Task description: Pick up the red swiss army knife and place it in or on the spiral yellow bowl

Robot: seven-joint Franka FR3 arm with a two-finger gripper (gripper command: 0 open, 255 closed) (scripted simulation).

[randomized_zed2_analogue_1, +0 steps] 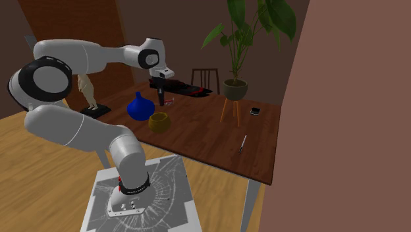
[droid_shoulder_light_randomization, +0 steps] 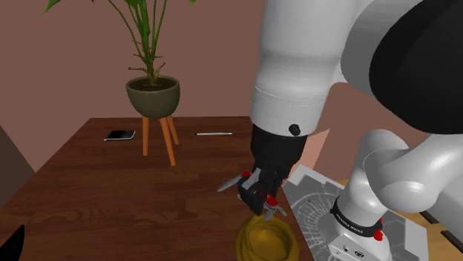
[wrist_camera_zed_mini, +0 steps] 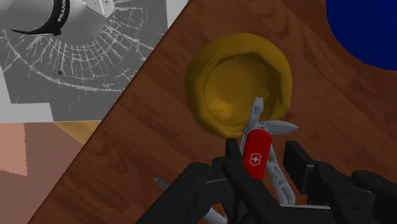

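I have the pincer (wrist_camera_zed_mini: 264,158) clamped on the red swiss army knife (wrist_camera_zed_mini: 256,154) and holding it in the air above the desk (wrist_camera_zed_mini: 146,153) - its blades and tools are fanned out to several sides. From the wrist view, the knife hangs over the yellow bowl (wrist_camera_zed_mini: 207,76), at the rim nearest the pincer. A blue vase (randomized_zed2_analogue_1: 139,107) stands just beside the yellow bowl - both are on the desk.
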